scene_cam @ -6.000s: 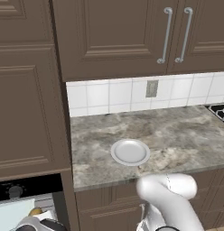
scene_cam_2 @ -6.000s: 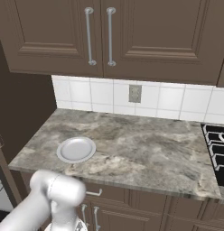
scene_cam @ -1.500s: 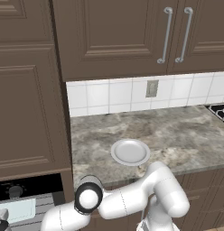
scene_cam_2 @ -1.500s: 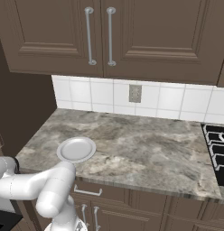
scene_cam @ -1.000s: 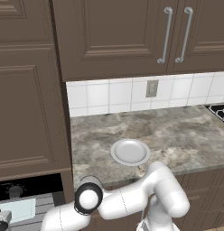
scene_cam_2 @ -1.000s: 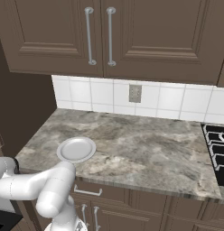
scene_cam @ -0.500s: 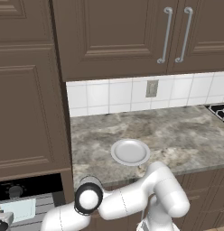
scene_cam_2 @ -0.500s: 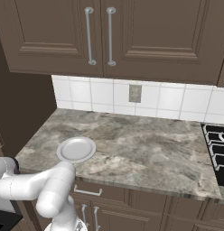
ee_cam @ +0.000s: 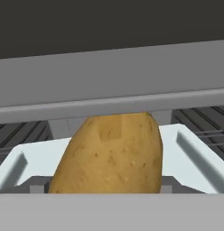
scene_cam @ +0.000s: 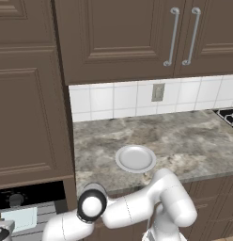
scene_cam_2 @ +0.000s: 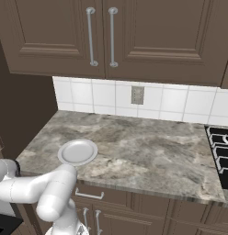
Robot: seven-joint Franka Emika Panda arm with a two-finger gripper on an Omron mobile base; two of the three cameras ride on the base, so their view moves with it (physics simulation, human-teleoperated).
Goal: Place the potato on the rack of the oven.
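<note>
The golden-brown potato (ee_cam: 109, 158) stands tall and very close in the hand view, just above a pale flat sheet (ee_cam: 186, 158) on the grey rack (ee_cam: 204, 122). My fingertips show on either side of it. In the left base view the oven (scene_cam: 24, 207) sits at the lower left, with a black panel and a round knob (scene_cam: 15, 200). My arm stretches left and down to it. My gripper (scene_cam: 1, 232) is at the cavity's front edge beside the pale sheet (scene_cam: 19, 219), and it appears shut on the potato.
A round white plate (scene_cam: 135, 158) lies near the front edge of the grey stone counter (scene_cam: 184, 136), above my forearm; the plate (scene_cam_2: 77, 152) also shows in the right base view. Brown cabinet doors rise above the oven. A stove corner (scene_cam_2: 221, 151) is at the far right.
Six seconds ago the gripper was already at the oven with the potato; it has since moved further left. Over the last second and a half it has barely moved.
</note>
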